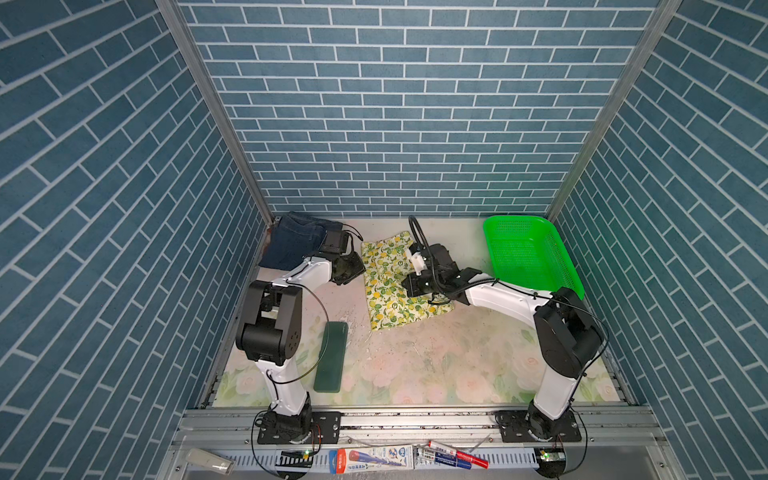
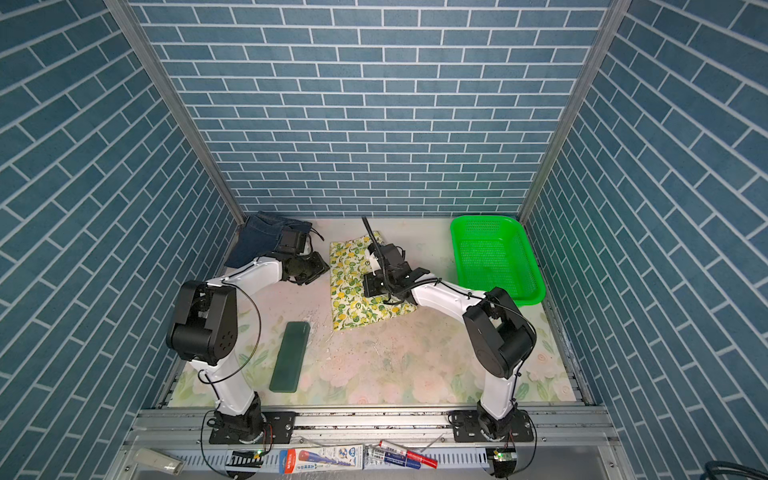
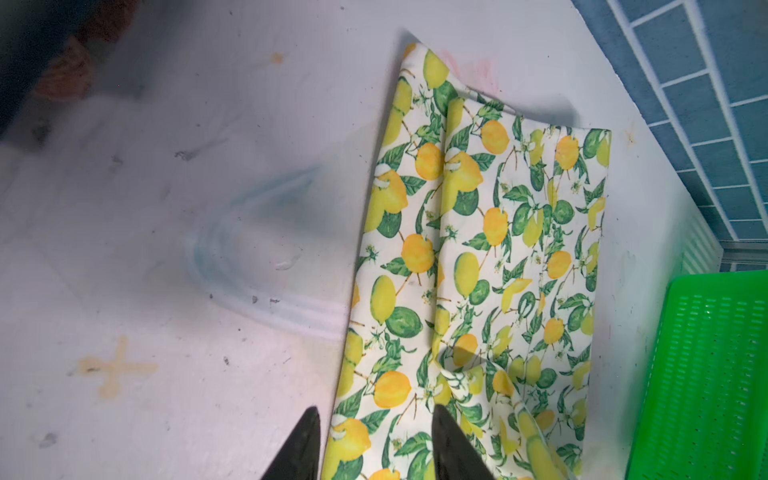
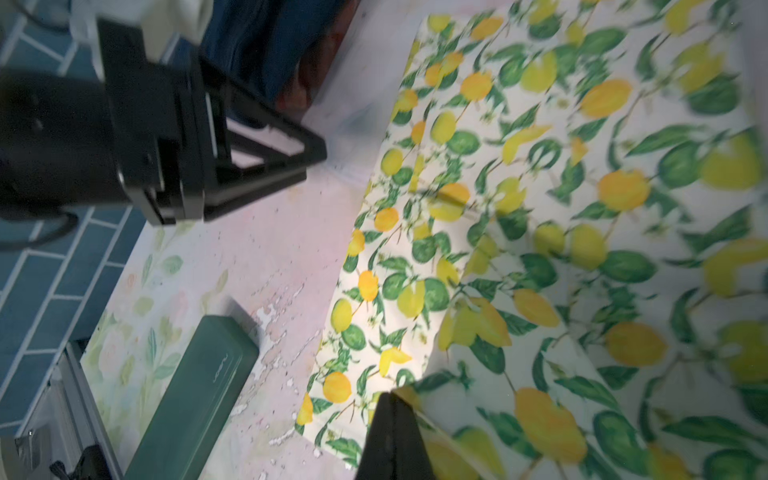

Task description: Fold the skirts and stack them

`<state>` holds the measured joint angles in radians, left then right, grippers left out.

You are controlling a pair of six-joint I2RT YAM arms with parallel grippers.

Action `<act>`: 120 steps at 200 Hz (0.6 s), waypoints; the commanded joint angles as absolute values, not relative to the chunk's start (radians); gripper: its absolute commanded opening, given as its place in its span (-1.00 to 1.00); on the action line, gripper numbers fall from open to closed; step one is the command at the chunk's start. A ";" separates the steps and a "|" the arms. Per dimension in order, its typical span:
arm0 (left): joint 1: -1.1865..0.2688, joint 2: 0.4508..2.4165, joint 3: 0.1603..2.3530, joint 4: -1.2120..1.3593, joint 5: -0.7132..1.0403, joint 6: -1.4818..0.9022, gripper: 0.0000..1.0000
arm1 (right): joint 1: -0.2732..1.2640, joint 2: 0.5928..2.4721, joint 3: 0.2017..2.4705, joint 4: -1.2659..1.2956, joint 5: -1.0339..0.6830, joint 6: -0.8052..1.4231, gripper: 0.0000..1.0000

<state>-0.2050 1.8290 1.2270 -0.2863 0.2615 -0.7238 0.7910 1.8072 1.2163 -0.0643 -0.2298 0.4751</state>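
The fold of the lemon-print skirt (image 1: 392,286) is in hand. The skirt lies flat in the middle of the surface (image 1: 415,365), long edge running up the frame in both top views. The right hand (image 4: 392,432) is closed over its right part, and a raised flap meets the fingertip in the right wrist view, so it seems pinched there. The left hand (image 3: 374,419) stands with its jaws apart and holds nothing, with one tip over the skirt's left edge and one on bare surface.

The next move, I judge, calls for carrying that flap across and laying it down square. The left hand should pin the near edge or clear out, since it sits where the flap would land.

The denim skirt (image 1: 295,241) lies folded at the upper left corner, and a rust-red cloth (image 3: 68,77) shows beside it, too little to identify. The green mesh basket (image 1: 515,217) stands at upper right. The dark green pad (image 1: 331,357) lies lower left, well apart from the skirt.
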 commanded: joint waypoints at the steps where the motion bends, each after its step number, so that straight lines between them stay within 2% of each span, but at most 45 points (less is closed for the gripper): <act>1: -0.206 1.834 1.210 -0.286 0.272 -0.722 -0.09 | 0.830 1.783 1.154 0.021 -0.232 0.511 -1.00; 10: -0.206 1.835 1.207 -0.283 0.273 -0.724 -0.09 | 0.833 1.763 1.137 0.029 -0.239 0.511 -1.00; 21: -0.205 1.838 1.204 -0.279 0.273 -0.724 -0.09 | 0.835 1.730 1.117 0.034 -0.249 0.505 -0.73; 39: -0.206 1.845 1.200 -0.275 0.272 -0.727 -0.09 | 0.835 1.657 1.077 0.053 -0.255 0.493 -0.16; 62: -0.207 1.854 1.193 -0.270 0.274 -0.729 -0.09 | 0.828 1.589 1.016 0.104 -0.221 0.496 0.11; 86: -0.217 1.856 1.187 -0.268 0.276 -0.732 -0.09 | 0.760 1.665 1.103 -0.021 -0.180 0.542 0.22; 120: -0.268 1.859 1.195 -0.297 0.255 -0.717 -0.10 | 0.699 1.831 1.291 -0.198 -0.094 0.551 0.24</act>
<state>-0.2283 1.8362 1.1995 -0.2729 0.2703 -0.7288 0.7353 1.7321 1.1812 -0.0536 -0.1730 0.5194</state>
